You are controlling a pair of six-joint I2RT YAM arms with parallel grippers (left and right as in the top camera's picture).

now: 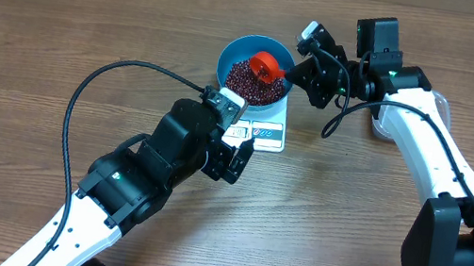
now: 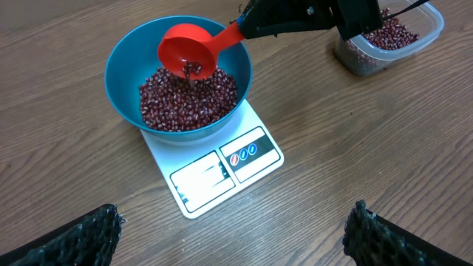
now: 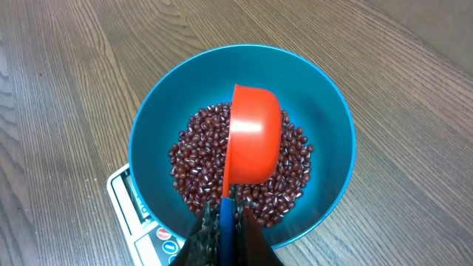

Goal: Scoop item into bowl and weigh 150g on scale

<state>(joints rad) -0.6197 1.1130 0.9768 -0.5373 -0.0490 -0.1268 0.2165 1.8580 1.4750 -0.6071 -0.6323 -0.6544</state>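
Overhead view: blue bowl (image 1: 243, 46) seated on white scale (image 1: 265, 136), mid-table (image 1: 44, 26); beans (image 1: 247, 81) heaped inside. Red scoop (image 1: 269, 65) held tilted above heap, handle pinched tight by right gripper (image 1: 302, 69) from right. Few beans seen in scoop mouth. Left gripper (image 1: 232, 138) placed just near of scale, fingers (image 2: 83, 235) spread wide, nothing held. Clear tub (image 2: 362, 63) of beans at far right, apart from scale.
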